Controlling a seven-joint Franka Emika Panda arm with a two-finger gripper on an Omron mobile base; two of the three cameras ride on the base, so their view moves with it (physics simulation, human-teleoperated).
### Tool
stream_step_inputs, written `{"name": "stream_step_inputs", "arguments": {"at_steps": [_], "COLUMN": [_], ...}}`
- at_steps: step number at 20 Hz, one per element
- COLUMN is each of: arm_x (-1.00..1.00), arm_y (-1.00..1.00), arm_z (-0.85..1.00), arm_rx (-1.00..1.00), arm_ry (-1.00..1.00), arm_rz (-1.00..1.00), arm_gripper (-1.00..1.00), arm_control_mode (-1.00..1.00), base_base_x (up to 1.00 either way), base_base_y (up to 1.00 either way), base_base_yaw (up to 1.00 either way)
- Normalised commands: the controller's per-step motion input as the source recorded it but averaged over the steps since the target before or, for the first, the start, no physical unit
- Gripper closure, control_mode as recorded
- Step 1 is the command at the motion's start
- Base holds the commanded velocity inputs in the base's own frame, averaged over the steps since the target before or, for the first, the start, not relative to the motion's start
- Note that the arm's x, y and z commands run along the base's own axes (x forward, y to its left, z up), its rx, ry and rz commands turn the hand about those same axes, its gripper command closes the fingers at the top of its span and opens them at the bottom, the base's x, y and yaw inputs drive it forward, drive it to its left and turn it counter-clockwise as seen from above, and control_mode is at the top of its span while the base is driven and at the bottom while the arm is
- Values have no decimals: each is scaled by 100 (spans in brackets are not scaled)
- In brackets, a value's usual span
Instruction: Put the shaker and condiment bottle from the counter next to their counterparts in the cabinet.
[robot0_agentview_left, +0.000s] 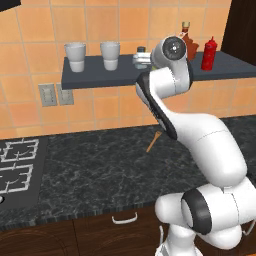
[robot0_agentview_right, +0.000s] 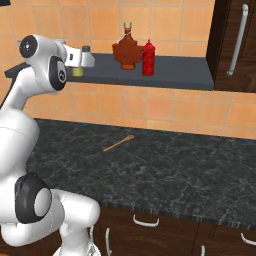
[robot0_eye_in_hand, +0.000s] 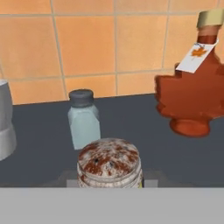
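On the shelf (robot0_agentview_left: 100, 77), your gripper (robot0_eye_in_hand: 109, 183) appears clamped on the shaker (robot0_eye_in_hand: 109, 162), held just in front of the pale shaker (robot0_eye_in_hand: 84, 118); you have yet to let go. Further right, the red bottle (robot0_agentview_right: 148, 59) already stands beside the syrup bottle (robot0_agentview_right: 127, 50).

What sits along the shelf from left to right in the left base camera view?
White cup → second white cup → the gripper at the shelf → maple-leaf syrup bottle, partly behind the arm → red squeeze bottle.
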Motion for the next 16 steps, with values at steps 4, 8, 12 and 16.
{"name": "stream_step_inputs", "arguments": {"at_steps": [4,8,12,16], "arm_x": [11,2,0,7], "arm_y": [-1,-8,-12,-12], "arm_z": [0,-8,-22,-11], "arm_rx": [0,0,-1,0], "arm_ry": [-4,-9,-14,-14], "arm_rz": [-6,-3,0,0], "arm_gripper": [100,100,100,100], "arm_control_mode": [-100,-100,-100,-100], "base_base_x": [0,0,0,0], "base_base_y": [0,0,0,0], "base_base_yaw": [0,0,0,0]}}
